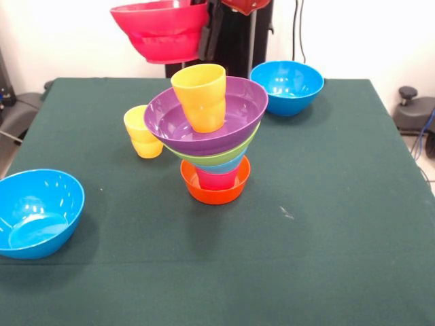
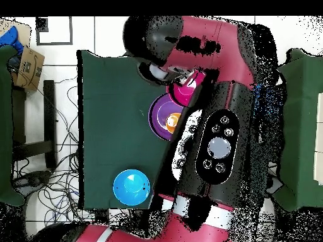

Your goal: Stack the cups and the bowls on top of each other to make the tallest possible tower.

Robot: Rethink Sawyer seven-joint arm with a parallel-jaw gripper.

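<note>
The tower point(image 1: 212, 146) stands mid-table: an orange bowl point(image 1: 215, 193) as base, a red-pink cup point(image 1: 217, 179) in it, then light blue, lime green point(image 1: 216, 157) and purple bowls point(image 1: 204, 122) widening upward. A yellow cup point(image 1: 200, 95) stands upright in the purple bowl, and also shows in the overhead view point(image 2: 172, 123). My gripper point(image 1: 206, 34) is shut on the rim of the red-pink bowl point(image 1: 160, 28) and holds it high, above and behind the tower. A yellow cup point(image 1: 143, 132) stands on the table left of the tower.
One blue bowl point(image 1: 287, 85) sits at the back right, and also shows in the overhead view point(image 2: 132, 187). Another blue bowl point(image 1: 37, 212) sits at the front left edge. The table point(image 1: 326, 224) has a dark green cloth. My arm point(image 2: 217, 138) covers much of the overhead view.
</note>
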